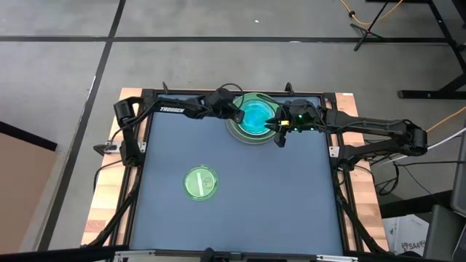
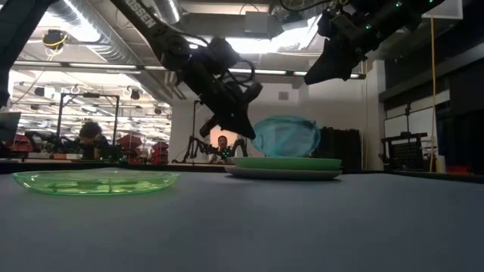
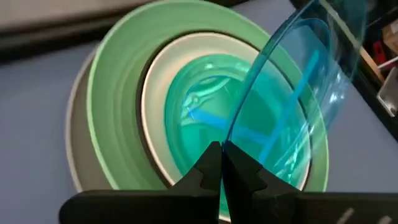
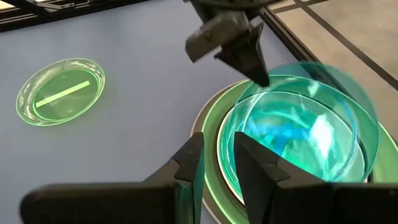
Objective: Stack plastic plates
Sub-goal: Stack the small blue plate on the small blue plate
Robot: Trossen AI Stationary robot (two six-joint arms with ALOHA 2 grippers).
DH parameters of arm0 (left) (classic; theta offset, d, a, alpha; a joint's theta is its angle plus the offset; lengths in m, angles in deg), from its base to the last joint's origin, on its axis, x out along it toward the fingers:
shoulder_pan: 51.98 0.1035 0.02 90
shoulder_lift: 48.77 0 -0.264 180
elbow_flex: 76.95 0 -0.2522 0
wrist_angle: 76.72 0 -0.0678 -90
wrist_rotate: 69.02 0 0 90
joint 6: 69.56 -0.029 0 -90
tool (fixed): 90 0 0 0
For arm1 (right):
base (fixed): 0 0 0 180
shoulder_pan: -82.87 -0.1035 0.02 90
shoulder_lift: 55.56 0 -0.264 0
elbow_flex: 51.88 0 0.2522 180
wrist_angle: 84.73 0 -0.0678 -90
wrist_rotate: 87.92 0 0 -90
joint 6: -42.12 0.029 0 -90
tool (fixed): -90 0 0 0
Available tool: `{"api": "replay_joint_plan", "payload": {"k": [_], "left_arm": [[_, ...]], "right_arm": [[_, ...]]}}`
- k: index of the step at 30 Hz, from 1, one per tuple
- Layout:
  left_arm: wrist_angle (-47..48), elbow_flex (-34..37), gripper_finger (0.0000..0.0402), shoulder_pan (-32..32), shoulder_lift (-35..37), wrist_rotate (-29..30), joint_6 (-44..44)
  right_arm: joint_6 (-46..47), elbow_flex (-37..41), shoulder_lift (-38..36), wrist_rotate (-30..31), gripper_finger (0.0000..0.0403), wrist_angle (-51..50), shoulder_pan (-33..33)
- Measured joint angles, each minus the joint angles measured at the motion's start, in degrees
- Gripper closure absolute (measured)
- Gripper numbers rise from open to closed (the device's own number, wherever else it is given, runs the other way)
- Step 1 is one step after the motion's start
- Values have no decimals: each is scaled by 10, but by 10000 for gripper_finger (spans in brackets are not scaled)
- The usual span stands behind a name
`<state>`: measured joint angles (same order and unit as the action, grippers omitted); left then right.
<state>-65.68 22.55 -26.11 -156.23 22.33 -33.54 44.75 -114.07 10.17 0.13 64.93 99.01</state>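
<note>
A stack of plates sits near the table's far edge: large grey [image 3: 78, 146] at the bottom, then light green [image 3: 118, 93], a black rim [image 3: 143, 118], white [image 3: 163, 78] and translucent plates inside [image 3: 205, 106]. My left gripper [image 3: 221, 154] is over the stack's left side, shut on a translucent blue plate [image 2: 287, 136] tilted above the stack. My right gripper [image 4: 219, 158] hovers open above the stack's right, near side [image 1: 279, 137] and touches nothing. One translucent green plate [image 1: 200, 182] lies flat at mid-table. My left gripper pinches the blue plate's rim [image 3: 231, 134] between its two fingers, on the plate's left side. It comes slanting down from the table's left. The plate stands steeply tilted over the stack. Whether its lower edge rests in the stack, I cannot tell.
The blue-grey table top [image 1: 277, 204] stretches bare around the lone green plate. Black frame rails [image 1: 145, 93] edge the table. Beyond the far edge, the low view shows a workshop with people seated [image 2: 91, 136].
</note>
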Motion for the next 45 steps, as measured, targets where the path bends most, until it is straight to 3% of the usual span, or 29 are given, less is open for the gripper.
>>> {"api": "replay_joint_plan", "payload": {"k": [10, 26, 37, 45], "left_arm": [[-12, 0, 401, 5, -49, -28, 45], [-10, 0, 399, 5, -51, -22, 44], [-9, 0, 337, 2, -51, -3, 44], [-9, 0, 316, -5, -51, -3, 40]], "right_arm": [[0, 0, 0, 0, 324, 0, 0], [0, 0, 0, 0, 324, 0, 0], [0, 0, 0, 0, 324, 0, 0], [0, 0, 0, 0, 324, -1, 0]]}}
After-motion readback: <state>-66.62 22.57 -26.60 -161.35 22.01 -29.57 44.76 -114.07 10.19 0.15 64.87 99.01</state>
